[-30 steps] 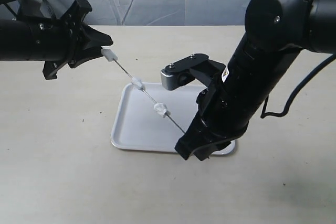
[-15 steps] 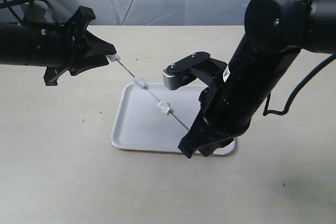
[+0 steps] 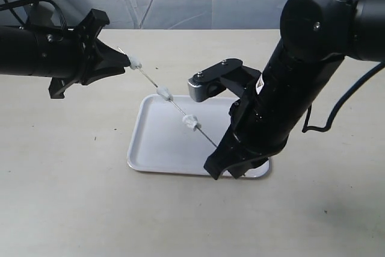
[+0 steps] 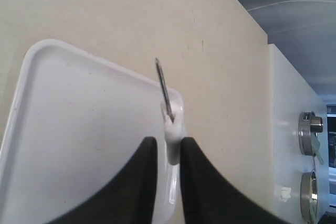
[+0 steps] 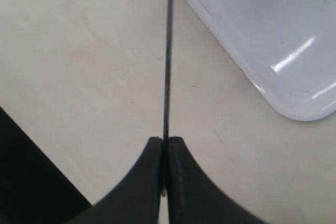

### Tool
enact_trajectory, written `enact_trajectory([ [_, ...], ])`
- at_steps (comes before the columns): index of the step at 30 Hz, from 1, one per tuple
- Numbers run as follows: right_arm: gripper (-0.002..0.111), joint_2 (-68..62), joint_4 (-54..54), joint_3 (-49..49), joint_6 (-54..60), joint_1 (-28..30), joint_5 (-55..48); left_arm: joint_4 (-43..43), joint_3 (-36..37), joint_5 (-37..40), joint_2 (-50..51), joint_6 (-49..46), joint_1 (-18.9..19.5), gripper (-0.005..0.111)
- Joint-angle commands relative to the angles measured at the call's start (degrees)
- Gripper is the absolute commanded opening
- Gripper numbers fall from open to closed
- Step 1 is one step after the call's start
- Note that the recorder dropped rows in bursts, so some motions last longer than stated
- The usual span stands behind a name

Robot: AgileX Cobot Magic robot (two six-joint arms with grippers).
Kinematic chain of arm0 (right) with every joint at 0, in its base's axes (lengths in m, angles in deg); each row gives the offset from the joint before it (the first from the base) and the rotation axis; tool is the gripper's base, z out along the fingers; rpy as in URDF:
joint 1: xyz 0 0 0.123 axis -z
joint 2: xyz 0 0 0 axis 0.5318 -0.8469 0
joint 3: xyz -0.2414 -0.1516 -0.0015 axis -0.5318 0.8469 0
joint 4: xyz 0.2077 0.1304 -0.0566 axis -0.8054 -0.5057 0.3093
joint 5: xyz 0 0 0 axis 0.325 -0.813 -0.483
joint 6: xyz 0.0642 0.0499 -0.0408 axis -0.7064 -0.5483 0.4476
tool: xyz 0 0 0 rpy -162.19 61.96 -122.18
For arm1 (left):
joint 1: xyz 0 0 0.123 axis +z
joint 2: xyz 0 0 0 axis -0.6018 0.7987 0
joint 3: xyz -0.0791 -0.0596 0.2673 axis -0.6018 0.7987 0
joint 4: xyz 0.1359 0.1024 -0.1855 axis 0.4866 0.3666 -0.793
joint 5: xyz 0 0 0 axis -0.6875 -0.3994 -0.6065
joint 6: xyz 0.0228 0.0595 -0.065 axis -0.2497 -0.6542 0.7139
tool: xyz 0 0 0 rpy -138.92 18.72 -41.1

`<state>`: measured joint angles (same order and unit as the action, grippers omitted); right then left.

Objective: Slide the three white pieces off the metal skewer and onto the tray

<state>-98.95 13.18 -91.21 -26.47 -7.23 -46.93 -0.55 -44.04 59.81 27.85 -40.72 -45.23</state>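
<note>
The metal skewer (image 3: 174, 105) slants in the air over the tray (image 3: 157, 148). Three white pieces are threaded on it: one at the upper end (image 3: 135, 62), one in the middle (image 3: 163, 94), one lower down (image 3: 190, 123). My left gripper (image 3: 127, 62) has its fingertips closed round the upper piece (image 4: 172, 139), with the skewer (image 4: 164, 90) running on past it over the tray (image 4: 79, 129). My right gripper (image 5: 164, 142) is shut on the skewer's lower end (image 5: 168, 56); in the exterior view its jaws (image 3: 224, 162) sit under the arm at the tray's near right corner.
The right arm's bulky black links (image 3: 283, 106) and silver wrist block (image 3: 197, 90) hang over the tray's right half. A white cabinet with metal locks (image 4: 310, 125) stands past the table edge. Bare beige tabletop (image 3: 72, 179) surrounds the tray.
My left gripper moved slightly toward the near side at the skewer's upper end and its fingers narrowed onto the top white piece. The skewer and right arm shifted only slightly.
</note>
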Motion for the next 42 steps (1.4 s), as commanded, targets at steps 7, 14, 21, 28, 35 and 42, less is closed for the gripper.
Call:
enact_trajectory([
  [7, -0.001, 0.40, -3.25, 0.38, 1.92, -0.07, -1.32, -0.16, -0.37, -1.65, -0.08, -1.26, 0.05, 0.016],
  [14, -0.001, 0.40, -3.86, 0.38, 2.47, -0.07, -1.12, -0.27, -0.37, -1.91, -0.08, -1.42, 0.05, 0.016],
  [21, -0.001, 0.40, -4.13, 0.38, 2.85, -0.07, -2.03, -0.27, -0.37, -2.68, -0.08, -3.20, 0.05, 0.000],
  [28, -0.001, 0.40, -3.36, 0.38, 2.85, -0.07, -4.90, -0.27, -0.37, -6.08, -0.08, -3.20, 0.05, 0.000],
  [35, -0.001, 0.40, -0.57, 0.38, 2.69, -0.07, -8.26, -0.51, -0.37, -11.36, -0.08, -3.20, 0.05, 0.000],
  [42, -0.001, 0.40, 1.90, 0.38, 2.54, -0.07, -10.91, -1.37, -0.37, -17.28, -0.08, -3.33, 0.05, 0.000],
])
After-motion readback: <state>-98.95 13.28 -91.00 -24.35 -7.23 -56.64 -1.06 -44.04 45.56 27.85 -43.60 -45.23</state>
